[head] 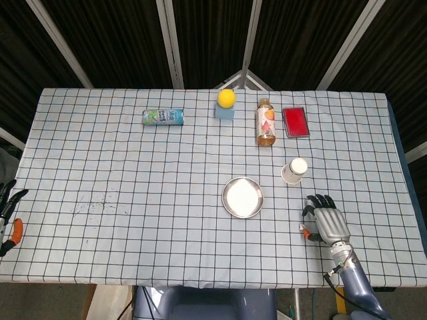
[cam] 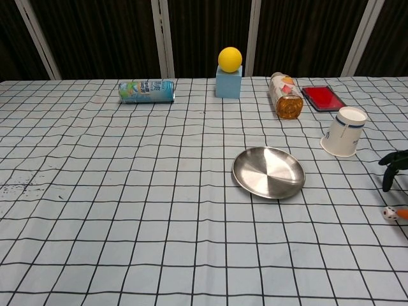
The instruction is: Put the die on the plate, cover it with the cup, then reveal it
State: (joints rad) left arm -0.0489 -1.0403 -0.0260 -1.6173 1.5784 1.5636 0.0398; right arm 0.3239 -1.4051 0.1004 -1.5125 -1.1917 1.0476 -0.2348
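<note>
The small white die (cam: 389,214) lies on the checked cloth right of the steel plate (cam: 268,172), near the right edge of the chest view. My right hand (head: 325,220) hovers just right of it with fingers spread; its orange thumb tip touches or nearly touches the die (head: 301,227). It holds nothing. The dark fingers (cam: 395,167) show at the chest view's right edge. The white paper cup (head: 294,170) stands upside down beyond the plate (head: 243,197). My left hand (head: 8,217) is at the table's far left edge, fingers apart, empty.
Along the back stand a drink can on its side (head: 163,117), a yellow ball on a blue block (head: 226,99), a lying bottle (head: 265,123) and a red box (head: 295,122). Dark specks mark the cloth at front left (head: 93,203).
</note>
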